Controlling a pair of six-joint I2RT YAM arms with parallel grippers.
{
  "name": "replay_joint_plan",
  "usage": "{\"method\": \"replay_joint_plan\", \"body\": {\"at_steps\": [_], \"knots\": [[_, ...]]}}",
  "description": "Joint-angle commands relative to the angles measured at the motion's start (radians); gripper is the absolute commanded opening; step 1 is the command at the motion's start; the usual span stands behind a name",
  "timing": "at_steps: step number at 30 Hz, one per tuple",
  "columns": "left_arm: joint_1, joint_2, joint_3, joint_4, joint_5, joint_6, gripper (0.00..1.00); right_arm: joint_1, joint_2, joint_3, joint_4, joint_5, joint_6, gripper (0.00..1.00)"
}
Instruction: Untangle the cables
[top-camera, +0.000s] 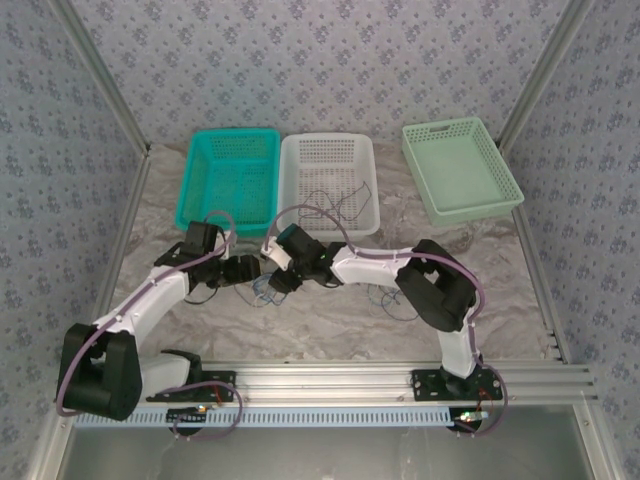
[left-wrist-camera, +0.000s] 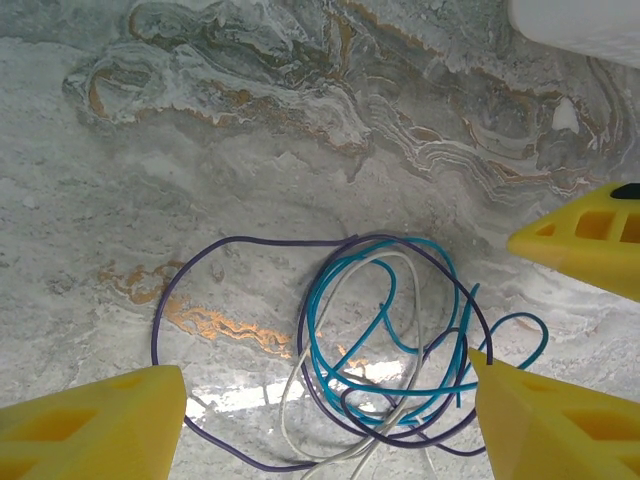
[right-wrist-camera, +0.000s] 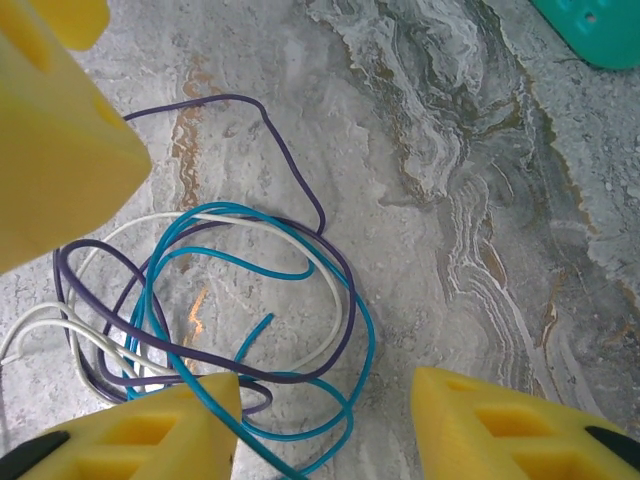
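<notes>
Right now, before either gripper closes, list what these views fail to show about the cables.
- Top external: the cables are too thin, partly under the left gripper and right gripper.
- Left wrist: the white cable runs off the bottom edge; the purple cable passes behind a yellow finger.
- Right wrist: the white cable exits the left edge; the teal cable runs off the bottom.

Bright, even, diffuse light fills all three views, and shadows are faint and soft. At lower centre of the left wrist view, a white glare patch lies on the bench (left-wrist-camera: 120, 180). The end effector fingers (right-wrist-camera: 500, 420) look slightly soft at the frame edges; the cables (right-wrist-camera: 250, 300) are sharp.
</notes>
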Motion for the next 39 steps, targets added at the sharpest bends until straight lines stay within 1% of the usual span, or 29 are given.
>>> {"method": "replay_joint_plan", "body": {"at_steps": [1, 4, 6, 7, 12, 15, 17, 23, 26, 28, 29, 30, 31, 32, 33, 34, 36, 39], "knots": [[0.005, -0.016, 0.005, 0.016, 0.027, 0.006, 0.76, -0.008, 0.016, 0.011, 0.013, -0.043, -0.014, 0.44], [0.005, -0.018, 0.006, 0.018, 0.029, 0.003, 0.76, -0.008, 0.015, 0.008, 0.015, -0.048, -0.011, 0.29], [0.005, -0.018, 0.007, 0.018, 0.029, 0.003, 0.76, -0.004, 0.002, 0.002, 0.016, -0.042, -0.008, 0.22], [0.005, -0.019, 0.007, 0.018, 0.028, 0.003, 0.76, 0.000, -0.010, -0.008, 0.018, -0.037, -0.004, 0.21], [0.005, -0.016, 0.008, 0.023, 0.047, 0.007, 0.76, 0.018, -0.098, -0.091, 0.025, -0.007, 0.004, 0.22], [-0.005, -0.004, 0.009, 0.044, 0.093, 0.014, 0.75, 0.023, -0.143, -0.124, 0.006, 0.009, 0.006, 0.17], [-0.028, 0.007, 0.010, 0.063, 0.109, 0.014, 0.74, 0.023, -0.167, -0.145, 0.007, 0.014, 0.013, 0.16], [-0.130, 0.058, 0.031, 0.106, 0.115, 0.023, 0.73, 0.020, -0.220, -0.172, 0.000, 0.000, 0.038, 0.15], [-0.152, 0.071, 0.046, 0.103, 0.111, 0.036, 0.72, 0.016, -0.245, -0.183, -0.005, -0.001, 0.047, 0.08], [-0.153, 0.068, 0.055, 0.082, 0.063, 0.031, 0.72, 0.010, -0.275, -0.199, -0.005, -0.013, 0.053, 0.03], [-0.151, 0.059, 0.055, 0.080, 0.051, 0.031, 0.72, 0.007, -0.286, -0.207, -0.004, -0.018, 0.053, 0.02], [-0.151, 0.048, 0.052, 0.084, 0.043, 0.030, 0.72, 0.006, -0.296, -0.215, -0.001, -0.022, 0.052, 0.05], [-0.150, 0.035, 0.048, 0.089, 0.030, 0.023, 0.73, 0.006, -0.297, -0.219, -0.007, -0.019, 0.048, 0.15], [-0.148, 0.024, 0.046, 0.090, 0.013, 0.014, 0.74, 0.005, -0.291, -0.217, -0.014, -0.021, 0.042, 0.21], [-0.142, 0.011, 0.044, 0.088, -0.017, -0.006, 0.78, 0.006, -0.282, -0.216, -0.020, -0.024, 0.031, 0.25], [-0.130, 0.001, 0.040, 0.085, -0.036, -0.027, 0.79, 0.007, -0.268, -0.215, -0.015, -0.027, 0.021, 0.28], [-0.095, -0.009, 0.031, 0.083, -0.031, -0.056, 0.79, 0.013, -0.244, -0.213, 0.002, -0.030, 0.003, 0.35], [-0.064, -0.007, 0.025, 0.064, -0.019, -0.063, 0.77, 0.019, -0.201, -0.192, 0.024, -0.030, -0.018, 0.42]]}}
